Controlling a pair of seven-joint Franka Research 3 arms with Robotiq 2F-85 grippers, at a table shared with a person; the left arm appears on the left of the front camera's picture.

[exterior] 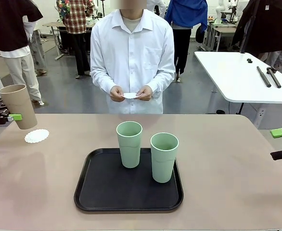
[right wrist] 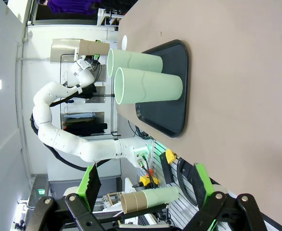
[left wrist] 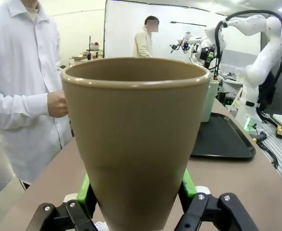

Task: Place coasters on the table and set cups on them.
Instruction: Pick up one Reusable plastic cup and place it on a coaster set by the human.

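Beige-pink bench [exterior: 237,159] stretches ahead of me, with a person in a white shirt standing at its far edge, both hands pinching a second coaster [exterior: 130,96] at waist height. My left claw [exterior: 16,117] is closed round the tan cup [exterior: 19,106], the green pads pressing on opposite sides of its lower half, just above the base. The cup is mouth up and tilted, its rim leaning out toward the bench's left edge. Its base hangs right by the white lacy coaster [exterior: 37,135] that lies near the left edge; I cannot tell whether the two touch. My left arm [right wrist: 59,139] bends in a long arch from its base up to that cup. My right claw [right wrist: 146,187] is spread wide with nothing between the fingers. It waits off the bench's right edge, rolled onto its side and facing across the top toward the middle. The black tray [exterior: 107,192] sits at the middle of the near edge. Two mint cups stand upright on it, one [exterior: 129,144] toward the far edge and the other [exterior: 164,157] just beside it, nearer the right rim.
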